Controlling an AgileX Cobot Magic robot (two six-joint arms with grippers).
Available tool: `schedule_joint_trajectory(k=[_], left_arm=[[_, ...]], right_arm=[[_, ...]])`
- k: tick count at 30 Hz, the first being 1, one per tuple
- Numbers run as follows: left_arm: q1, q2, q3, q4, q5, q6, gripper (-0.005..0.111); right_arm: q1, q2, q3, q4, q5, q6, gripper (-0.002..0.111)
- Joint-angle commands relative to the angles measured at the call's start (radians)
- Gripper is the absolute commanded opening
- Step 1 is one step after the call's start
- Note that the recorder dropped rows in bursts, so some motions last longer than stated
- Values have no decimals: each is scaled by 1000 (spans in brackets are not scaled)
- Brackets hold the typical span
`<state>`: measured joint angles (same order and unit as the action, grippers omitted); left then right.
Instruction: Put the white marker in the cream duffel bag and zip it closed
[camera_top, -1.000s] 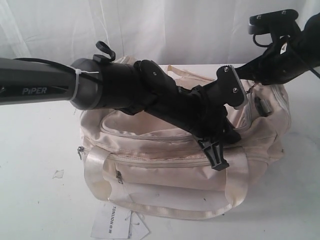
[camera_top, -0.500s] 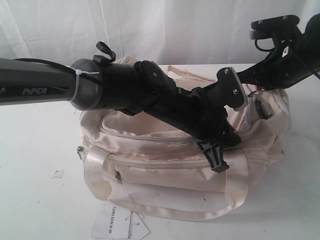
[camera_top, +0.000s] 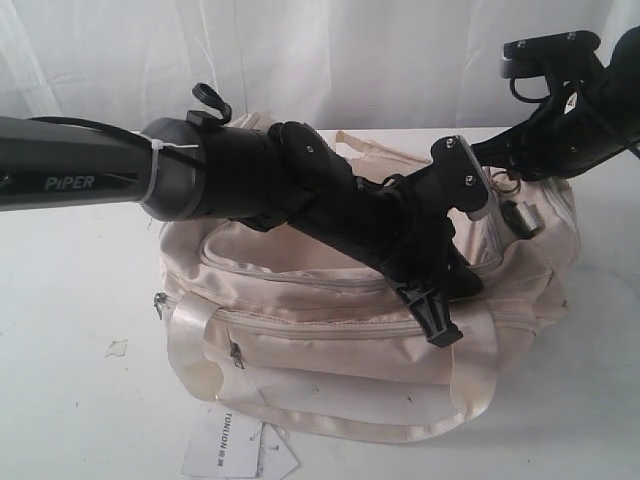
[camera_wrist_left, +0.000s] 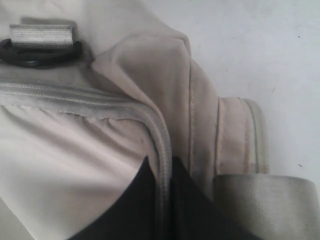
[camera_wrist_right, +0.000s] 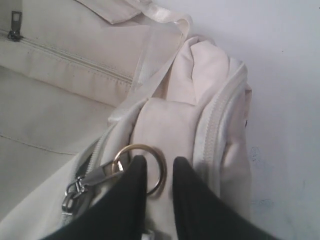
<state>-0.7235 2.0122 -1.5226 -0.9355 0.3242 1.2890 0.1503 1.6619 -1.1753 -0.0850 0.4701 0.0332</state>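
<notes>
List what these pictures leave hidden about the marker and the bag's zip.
The white marker: in no view; whether it lies inside the cream duffel bag cannot be told.
Bag's top, exterior view: the left arm covers most of it.
Ring pull, right wrist view: a finger of the right gripper hides its edge; contact unclear.

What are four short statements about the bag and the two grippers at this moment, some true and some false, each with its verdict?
1. The left gripper pinches a ridge of the cream duffel bag between its fingers. True.
2. The bag hangs in the air above the table. False: it rests on the table.
3. A metal ring on a zipper pull lies at the tips of the right gripper, whose jaws stand a little apart. True.
4. The white paper tags lie on top of the bag. False: they lie on the table at the bag's front edge.
</notes>
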Motion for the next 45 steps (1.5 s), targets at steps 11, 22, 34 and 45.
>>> schedule_joint_trajectory(k=[11, 22, 34, 45], left_arm=[[-7, 0, -7, 1, 58, -87, 37], [-7, 0, -94, 1, 32, -98, 62], [-5, -82, -102, 167, 0, -107, 47], [100, -120, -93, 283, 58, -357, 0]], right_arm=[[-11, -6, -9, 3, 1, -4, 25], [-11, -8, -9, 3, -1, -4, 42], [-11, -78, -9, -66, -1, -4, 42], [-52, -75, -9, -95, 4, 53, 0]])
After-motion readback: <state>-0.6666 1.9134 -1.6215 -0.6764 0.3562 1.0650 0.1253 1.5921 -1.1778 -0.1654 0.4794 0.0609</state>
